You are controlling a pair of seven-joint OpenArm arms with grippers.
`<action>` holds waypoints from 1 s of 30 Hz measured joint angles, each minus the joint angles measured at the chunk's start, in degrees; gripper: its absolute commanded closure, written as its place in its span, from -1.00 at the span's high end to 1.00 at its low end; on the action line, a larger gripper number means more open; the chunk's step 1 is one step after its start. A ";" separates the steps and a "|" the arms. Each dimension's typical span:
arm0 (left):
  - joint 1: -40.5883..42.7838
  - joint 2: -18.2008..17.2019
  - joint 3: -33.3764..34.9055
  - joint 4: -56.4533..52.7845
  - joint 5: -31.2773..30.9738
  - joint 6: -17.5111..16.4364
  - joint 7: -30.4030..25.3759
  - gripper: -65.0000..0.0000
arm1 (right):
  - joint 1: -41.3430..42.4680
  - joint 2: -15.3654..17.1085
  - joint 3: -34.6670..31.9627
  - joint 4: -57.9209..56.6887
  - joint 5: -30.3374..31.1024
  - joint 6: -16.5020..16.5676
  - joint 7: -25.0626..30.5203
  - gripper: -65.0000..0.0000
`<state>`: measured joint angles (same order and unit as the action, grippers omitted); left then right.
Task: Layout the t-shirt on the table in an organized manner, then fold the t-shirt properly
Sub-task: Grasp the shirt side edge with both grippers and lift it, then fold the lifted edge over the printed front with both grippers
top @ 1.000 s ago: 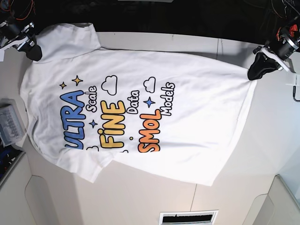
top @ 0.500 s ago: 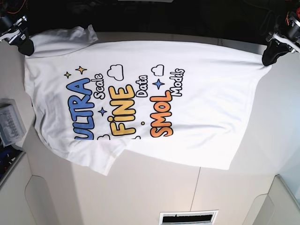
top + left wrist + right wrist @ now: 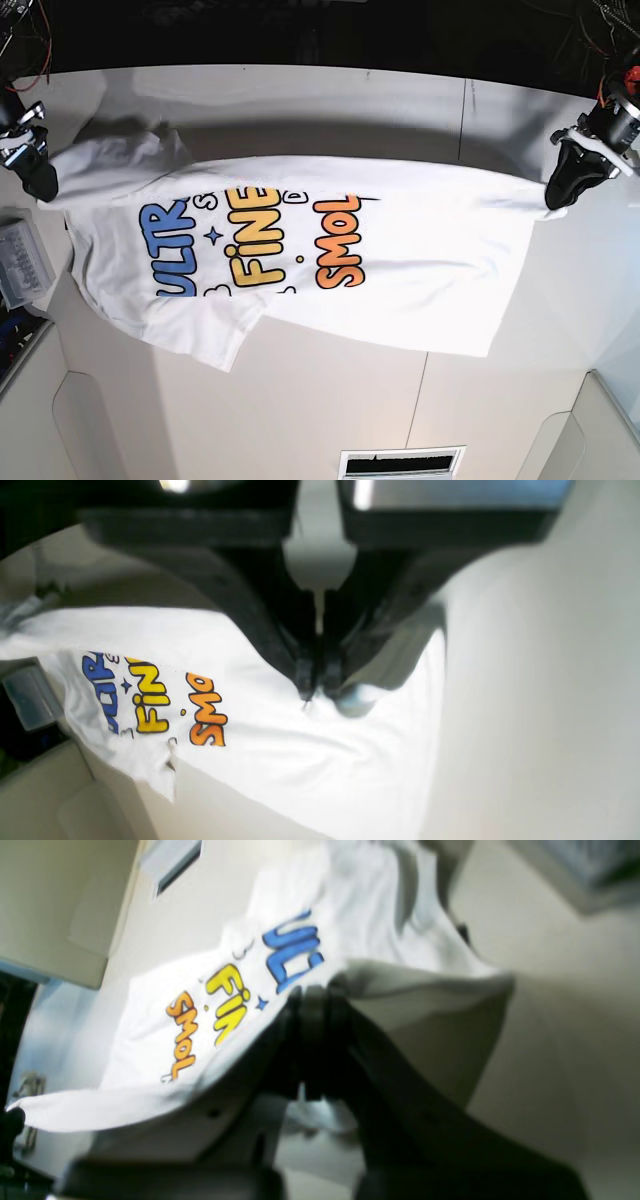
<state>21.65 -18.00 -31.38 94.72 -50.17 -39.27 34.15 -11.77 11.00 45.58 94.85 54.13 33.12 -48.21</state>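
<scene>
Holding the t-shirt (image 3: 420,270) stretched between our two arms, we have each pincer clenched on a pinch of its white cloth. Our left pincer (image 3: 556,196) grips the hem corner at the base view's right edge; in the left wrist view its black fingers (image 3: 305,675) meet on a small peak of fabric. Our right pincer (image 3: 40,182) grips the shoulder end at that view's left — the right wrist view shows cloth draped over its closed jaws. The upper edge is lifted and folds over, hiding the tops of the blue, yellow and orange letters, while the lower part lies print-up on the off-white bench (image 3: 330,400). A small grey tray (image 3: 20,265) sits at the bench's left edge, just beside the shirt.
</scene>
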 measured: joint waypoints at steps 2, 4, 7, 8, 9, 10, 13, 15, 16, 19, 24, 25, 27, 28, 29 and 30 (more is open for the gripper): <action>-2.43 0.11 3.17 0.00 3.13 -0.04 -1.66 -1.00 | 2.49 -0.22 -1.84 -0.26 -3.54 0.09 0.68 -1.00; -4.63 0.09 5.49 -0.02 6.84 1.07 -2.54 -1.00 | 4.79 -0.20 -4.76 -1.18 -7.08 -0.26 1.27 -1.00; -7.58 0.09 7.21 -0.72 11.56 3.98 -3.34 -1.00 | 7.28 -0.26 -9.60 -2.67 -12.48 -0.24 5.11 -1.00; -8.41 0.07 7.32 -1.33 12.98 4.61 -3.93 -1.00 | 8.07 -0.37 -10.91 -3.08 -15.08 -0.57 6.01 -1.00; -9.09 0.02 7.32 -2.10 14.19 5.53 -4.63 -1.00 | 8.90 -0.37 -12.02 -3.45 -17.55 -1.16 6.86 -1.00; -9.64 -0.15 7.32 -3.13 15.28 6.54 -5.31 -1.00 | 9.75 -0.37 -12.94 -3.80 -19.63 -1.66 7.50 -1.00; -11.02 -0.46 7.32 -6.91 18.10 7.58 -6.32 -1.00 | 12.52 -0.28 -14.62 -5.51 -22.77 -2.27 9.64 -1.00; -11.41 -0.44 7.32 -9.11 19.32 7.54 -7.67 -1.00 | 14.27 -0.20 -15.43 -7.78 -24.00 -2.21 10.43 -1.00; -11.56 -0.44 7.32 -10.27 20.33 7.61 -8.35 -1.00 | 15.15 -0.22 -15.82 -9.42 -24.61 -2.12 10.91 -1.00; -12.11 -0.42 7.32 -13.42 22.53 7.65 -10.27 -1.00 | 17.79 -0.22 -16.85 -15.89 -25.46 -2.21 11.72 -1.00; -14.75 -0.46 7.32 -17.55 25.20 7.74 -11.28 -1.00 | 22.69 -0.24 -17.38 -25.46 -26.14 -2.45 13.60 -1.00; -15.34 -0.66 7.32 -18.32 25.38 7.76 -11.52 -1.00 | 23.34 -0.24 -17.38 -26.43 -26.95 -2.45 14.05 -1.00; -16.44 -1.25 7.32 -19.74 26.23 9.01 -11.50 -1.00 | 24.06 -0.22 -17.38 -27.78 -28.52 -2.43 15.78 -1.00; -16.87 -1.42 7.32 -20.57 26.58 10.32 -11.80 -1.00 | 24.17 -0.22 -17.38 -28.15 -29.51 -2.47 16.72 -1.00; -17.42 -1.75 7.30 -21.51 26.67 10.93 -11.93 -1.00 | 24.15 -0.22 -17.38 -28.30 -30.77 -2.69 17.38 -1.00; -17.81 -2.01 7.30 -22.45 26.75 11.32 -11.93 -1.00 | 24.13 -0.22 -17.38 -28.37 -31.54 -3.89 17.53 -1.00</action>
<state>3.84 -20.01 -24.08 72.27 -23.42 -27.94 22.22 12.36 10.79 28.21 66.48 22.59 29.23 -30.68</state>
